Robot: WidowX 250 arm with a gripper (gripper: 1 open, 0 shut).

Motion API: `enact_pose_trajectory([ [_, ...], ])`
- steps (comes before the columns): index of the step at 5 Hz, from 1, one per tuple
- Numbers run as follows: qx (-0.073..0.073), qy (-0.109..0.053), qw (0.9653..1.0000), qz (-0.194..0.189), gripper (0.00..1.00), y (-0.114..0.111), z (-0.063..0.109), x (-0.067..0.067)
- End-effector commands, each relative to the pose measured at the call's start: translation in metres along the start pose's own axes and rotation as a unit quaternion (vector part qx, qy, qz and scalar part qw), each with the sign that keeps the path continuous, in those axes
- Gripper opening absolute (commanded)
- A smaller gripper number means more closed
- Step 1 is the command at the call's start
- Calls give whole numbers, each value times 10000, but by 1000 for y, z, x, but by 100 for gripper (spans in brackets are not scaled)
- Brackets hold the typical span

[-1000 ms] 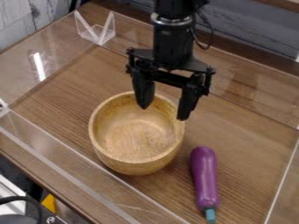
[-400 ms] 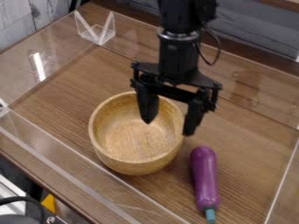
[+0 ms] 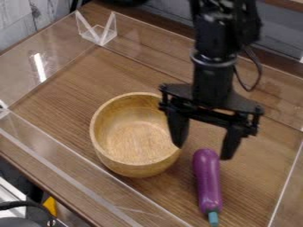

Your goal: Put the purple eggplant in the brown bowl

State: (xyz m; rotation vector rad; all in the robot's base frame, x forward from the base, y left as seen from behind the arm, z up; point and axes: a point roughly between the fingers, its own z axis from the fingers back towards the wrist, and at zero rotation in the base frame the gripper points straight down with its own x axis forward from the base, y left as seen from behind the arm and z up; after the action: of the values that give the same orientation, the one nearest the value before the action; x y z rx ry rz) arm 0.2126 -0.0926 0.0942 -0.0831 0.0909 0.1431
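The brown bowl (image 3: 137, 134) is a round wooden bowl on the table left of centre, with nothing in it. The purple eggplant (image 3: 207, 180) lies on the wood at the bowl's lower right, its teal stem cap (image 3: 212, 215) toward the front edge. My gripper (image 3: 207, 140) points down with its two black fingers spread wide, open and holding nothing. It hangs just above the eggplant's far end, one finger near the bowl's right rim, the other to the right of the eggplant.
Clear acrylic walls (image 3: 71, 182) fence the wooden table on the left and front. A clear plastic stand (image 3: 95, 28) sits at the back left. Bare wood lies right of the eggplant and behind the bowl.
The open gripper has moved right and toward the front, from over the bowl's far rim to above the eggplant's far end. Bowl and eggplant have not moved.
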Motion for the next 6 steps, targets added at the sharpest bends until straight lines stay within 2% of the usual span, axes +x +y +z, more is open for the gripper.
enact_pose_trajectory([
  [1,-164,-384,9984,376,100,-17,-3,13],
  [2,-228,-573,9919,1114,100,-12,-11,12],
  [3,-340,-658,9837,1638,100,-6,-20,9],
  [6,-612,-795,9808,1673,100,0,-27,11],
])
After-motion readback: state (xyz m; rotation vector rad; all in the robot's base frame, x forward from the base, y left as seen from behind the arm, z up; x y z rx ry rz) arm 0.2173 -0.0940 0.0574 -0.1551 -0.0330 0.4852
